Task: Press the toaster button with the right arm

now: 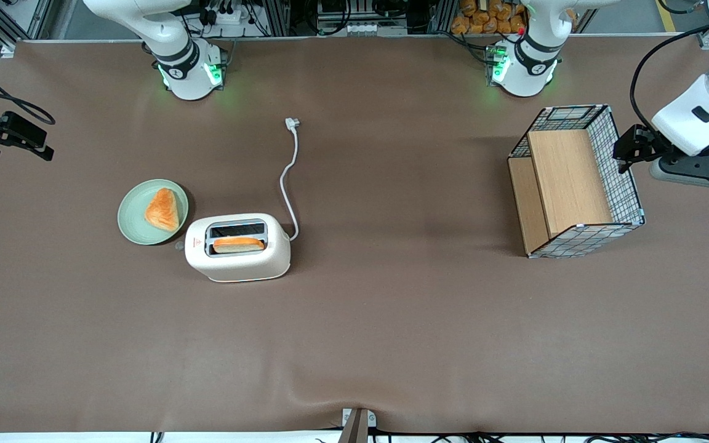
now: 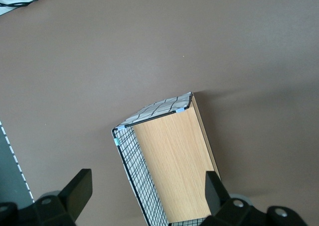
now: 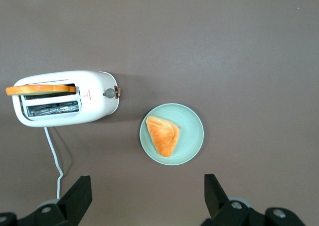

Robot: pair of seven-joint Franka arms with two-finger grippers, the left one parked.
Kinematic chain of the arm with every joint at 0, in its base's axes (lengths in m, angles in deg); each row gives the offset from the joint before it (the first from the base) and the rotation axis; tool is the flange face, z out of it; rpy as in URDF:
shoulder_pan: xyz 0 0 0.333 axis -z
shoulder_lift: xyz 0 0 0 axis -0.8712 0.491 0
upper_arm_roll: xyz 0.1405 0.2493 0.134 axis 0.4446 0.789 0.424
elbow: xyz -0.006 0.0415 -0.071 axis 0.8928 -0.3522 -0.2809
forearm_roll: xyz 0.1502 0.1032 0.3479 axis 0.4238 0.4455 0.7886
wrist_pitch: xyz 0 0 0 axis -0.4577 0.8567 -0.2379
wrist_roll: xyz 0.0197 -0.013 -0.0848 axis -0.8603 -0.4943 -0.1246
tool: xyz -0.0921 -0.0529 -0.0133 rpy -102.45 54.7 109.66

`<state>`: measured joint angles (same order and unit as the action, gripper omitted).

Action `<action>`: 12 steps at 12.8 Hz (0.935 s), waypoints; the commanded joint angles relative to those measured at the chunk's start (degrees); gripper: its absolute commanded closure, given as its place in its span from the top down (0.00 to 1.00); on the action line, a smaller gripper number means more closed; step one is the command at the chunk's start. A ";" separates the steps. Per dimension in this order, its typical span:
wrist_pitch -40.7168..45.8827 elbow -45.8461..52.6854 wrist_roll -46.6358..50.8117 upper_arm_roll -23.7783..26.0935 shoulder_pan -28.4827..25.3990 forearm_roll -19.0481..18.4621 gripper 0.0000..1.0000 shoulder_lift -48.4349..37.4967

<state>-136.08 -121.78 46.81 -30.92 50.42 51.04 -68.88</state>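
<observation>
The cream-white toaster stands on the brown cloth with a slice of toast in the slot nearer the front camera. Its small grey toaster button sticks out of the narrow end with the red logo, the end facing a green plate. My right gripper hangs open and empty, high above bare cloth. It is farther from the front camera than the plate and well apart from the toaster. In the front view the right arm's black end shows at the working arm's end of the table.
The green plate holds an orange pastry close beside the button end. The white power cord trails away from the toaster's other end. A wire-mesh wooden basket stands toward the parked arm's end.
</observation>
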 commanded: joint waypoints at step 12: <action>1.10 0.72 0.58 0.46 -0.28 -0.13 1.00 1.41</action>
<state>-135.34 -121.74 46.90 -30.76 50.34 51.06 -68.59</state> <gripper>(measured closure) 0.000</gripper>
